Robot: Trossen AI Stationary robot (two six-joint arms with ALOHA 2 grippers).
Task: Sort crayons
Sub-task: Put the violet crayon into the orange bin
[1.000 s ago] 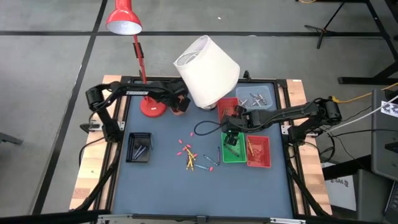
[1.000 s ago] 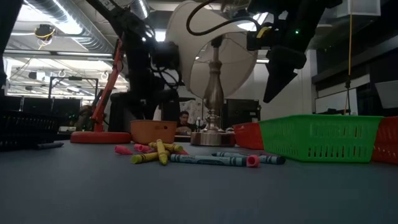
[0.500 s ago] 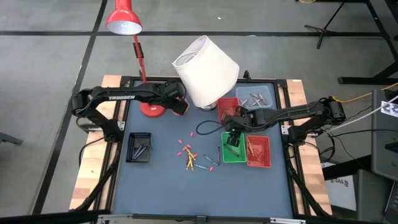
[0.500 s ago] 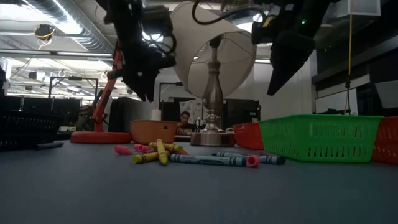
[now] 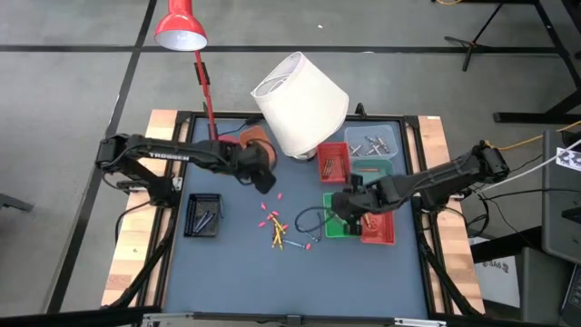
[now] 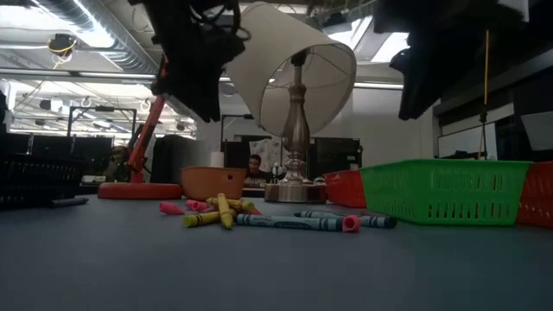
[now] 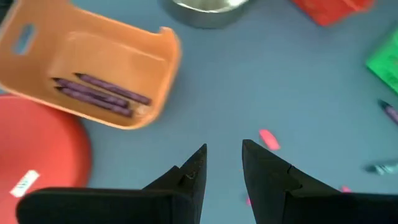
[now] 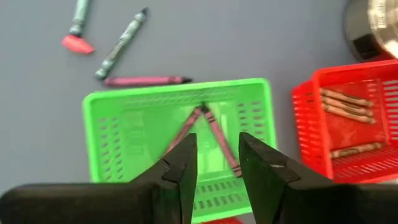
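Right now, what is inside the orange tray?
The orange tray holds purple crayons lying side by side along one wall, about three. The rest of its floor looks bare; the near wall hides the strip beneath it.

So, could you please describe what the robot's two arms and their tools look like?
Both arms are dark, nearly black, built of slim jointed segments. The left arm carries white lettering along its link. A black cable loops beside the right arm. The left tool and the right tool each end in two flat, dark, angular fingers with a narrow gap between them.
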